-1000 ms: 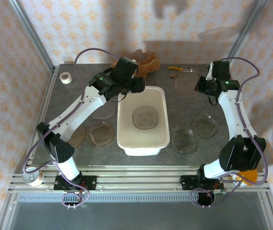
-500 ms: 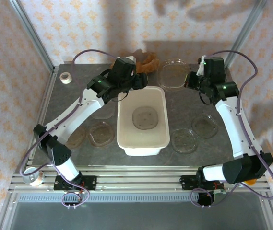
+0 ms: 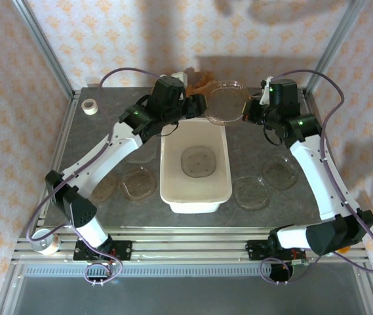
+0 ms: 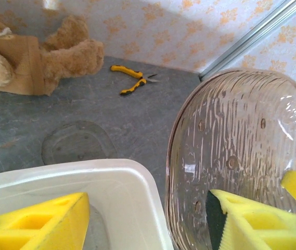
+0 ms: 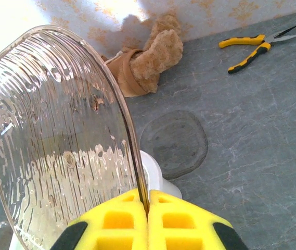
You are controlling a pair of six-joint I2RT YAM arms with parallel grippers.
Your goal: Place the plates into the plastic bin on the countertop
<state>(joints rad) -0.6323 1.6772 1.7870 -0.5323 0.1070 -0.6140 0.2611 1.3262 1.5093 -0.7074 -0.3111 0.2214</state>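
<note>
My right gripper [image 5: 148,204] is shut on the rim of a clear ribbed plate [image 5: 59,135], held on edge above the plastic bin's [image 3: 196,191] far end. From above, that plate [image 3: 225,103] hangs between the right gripper [image 3: 254,111] and the left gripper [image 3: 194,109]. My left gripper [image 4: 148,229] is open over the bin's far corner [image 4: 137,177], and the plate [image 4: 241,140] stands just beyond its right finger [image 4: 252,224]. One plate [image 3: 198,159] lies in the bin. Other plates [image 3: 138,182] [image 3: 252,192] [image 3: 280,172] lie on the countertop [image 3: 107,131].
A brown teddy bear [image 3: 198,81] lies at the back, with yellow-handled pliers [image 4: 133,78] on the countertop near it. A white tape roll [image 3: 90,106] sits at the back left. Another plate [image 5: 175,143] lies flat beyond the bin. Aluminium rails edge the countertop.
The right arm lifted the plate off the back right countertop and carried it left to the bin's far end. The left gripper shifted slightly back and opened a little.
</note>
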